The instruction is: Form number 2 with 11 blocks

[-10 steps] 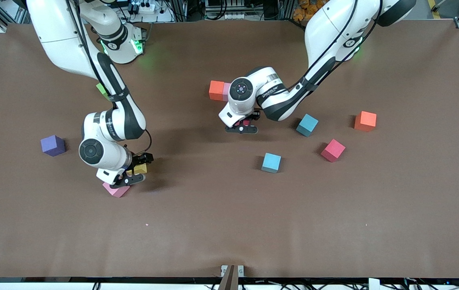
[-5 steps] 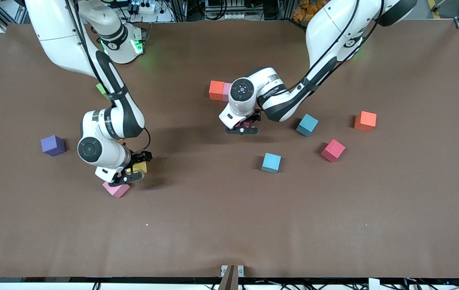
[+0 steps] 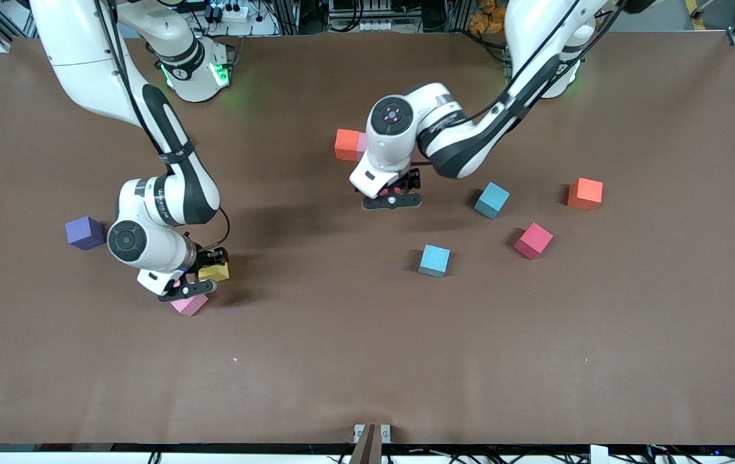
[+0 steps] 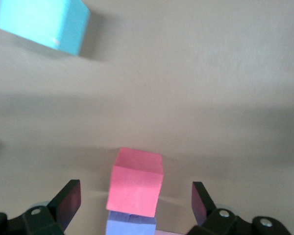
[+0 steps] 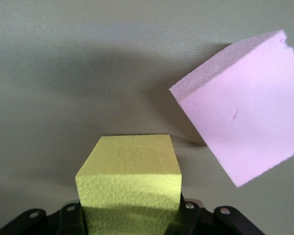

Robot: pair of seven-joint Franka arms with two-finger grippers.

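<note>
My right gripper (image 3: 203, 276) is closing on a yellow block (image 3: 215, 272) low at the table, toward the right arm's end; the right wrist view shows this yellow block (image 5: 130, 176) between the jaws of the right gripper (image 5: 130, 215). A pink block (image 3: 188, 304) lies just beside it, nearer the front camera, the pink block (image 5: 240, 112) apart from the fingers. My left gripper (image 3: 398, 191) hangs open over a red block (image 4: 135, 186) at mid-table, the left gripper (image 4: 135, 199) wide of it on both sides. A violet-blue block (image 4: 130, 225) touches the red one.
An orange-red block (image 3: 346, 144) and a pink block (image 3: 362, 145) sit together by the left wrist. Two light blue blocks (image 3: 491, 199) (image 3: 435, 260), a pink-red block (image 3: 533, 240) and an orange block (image 3: 585, 193) are scattered toward the left arm's end. A purple block (image 3: 84, 232) lies near the right arm.
The left gripper opened and let go of the red block, and its wrist lifted. The right gripper began closing on the yellow block and shifted slightly toward the right arm's end.
</note>
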